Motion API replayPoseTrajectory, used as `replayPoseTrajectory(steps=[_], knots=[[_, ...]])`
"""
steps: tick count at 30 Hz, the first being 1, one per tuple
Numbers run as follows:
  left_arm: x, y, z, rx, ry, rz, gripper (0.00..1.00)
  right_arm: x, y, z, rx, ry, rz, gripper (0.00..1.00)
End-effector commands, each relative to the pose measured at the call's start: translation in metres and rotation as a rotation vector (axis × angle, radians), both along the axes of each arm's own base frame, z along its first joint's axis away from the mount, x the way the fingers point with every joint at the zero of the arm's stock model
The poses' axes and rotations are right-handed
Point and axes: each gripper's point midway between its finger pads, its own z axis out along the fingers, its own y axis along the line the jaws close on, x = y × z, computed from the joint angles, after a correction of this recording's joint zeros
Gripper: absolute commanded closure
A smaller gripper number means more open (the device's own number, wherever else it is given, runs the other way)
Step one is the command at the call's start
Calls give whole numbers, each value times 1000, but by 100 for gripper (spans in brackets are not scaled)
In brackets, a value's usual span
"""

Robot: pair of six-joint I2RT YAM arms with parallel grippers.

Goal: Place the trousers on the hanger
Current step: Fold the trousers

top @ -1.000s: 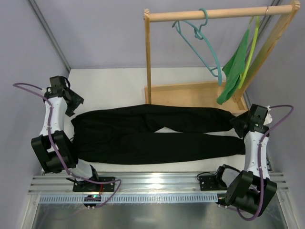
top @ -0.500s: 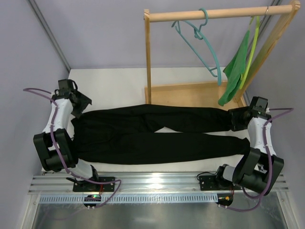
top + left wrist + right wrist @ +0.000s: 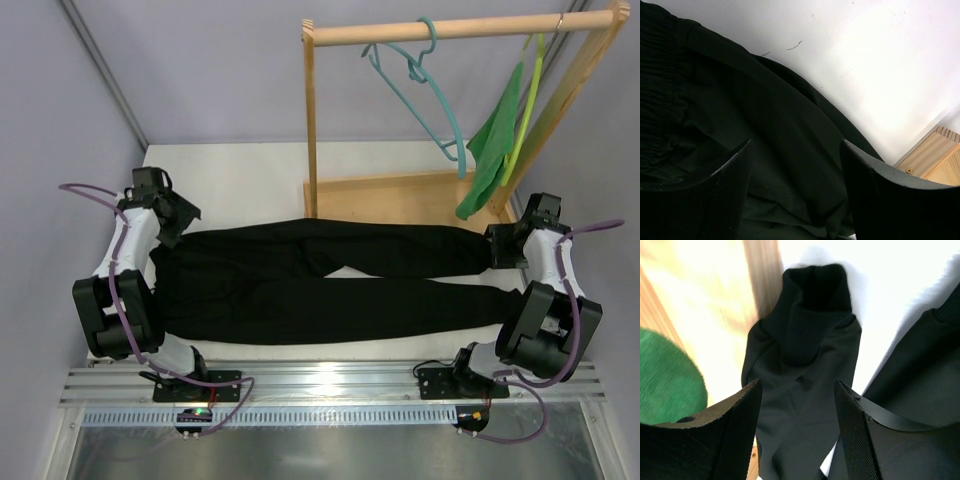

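Black soft fabric identifies the trousers (image 3: 330, 285), which lie flat and lengthwise across the white table (image 3: 240, 165). The gathered waistband (image 3: 660, 100) points toward the left arm and both leg ends toward the right. The two legs part slightly near the middle.

The teal hanger (image 3: 420, 90) hangs by its hook from the rail of the wooden rack (image 3: 450, 28) at the far right, well apart from the garment. A green cloth (image 3: 490, 150) on a yellow-green hanger (image 3: 530, 100) hangs beside it on the same rail.

The left gripper (image 3: 796, 150) is poised over the far corner of the waist end. Its jaws are spread, with fabric below them and nothing pinched. The right gripper (image 3: 797, 385) hovers over the ribbed cuff (image 3: 815, 295) of the far leg, just beside the rack's wooden base (image 3: 400, 200). Its jaws are likewise apart, framing the cuff without clamping it.

One arm stands at each end of the garment. This placement probably lets both ends be gripped together, so that the long limp cloth can be lifted or folded without sagging out of control. By this reading the step in hand is the approach to a grasp, and the task is at an early stage, with the trousers not yet on the hanger. The right fingers work close to the rack base, where a low descent could catch the wood rather than the cuff.
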Motion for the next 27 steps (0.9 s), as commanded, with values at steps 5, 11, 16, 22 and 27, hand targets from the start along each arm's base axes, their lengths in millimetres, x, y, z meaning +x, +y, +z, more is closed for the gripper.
replayPoseTrajectory(steps=[5, 11, 16, 22, 27], knots=[[9, 14, 20, 48, -44, 82, 25, 19, -18, -2, -30, 3, -46, 39], [11, 27, 18, 70, -9, 124, 18, 33, -25, -17, -26, 8, -48, 46], [13, 36, 14, 59, 6, 167, 19, 40, -27, -16, -45, -26, -19, 85], [0, 61, 10, 9, 45, 320, 16, 43, -24, -6, -63, -64, 38, 96], [7, 58, 4, -57, 26, 388, 16, 42, -10, -16, -17, -107, 69, 96]])
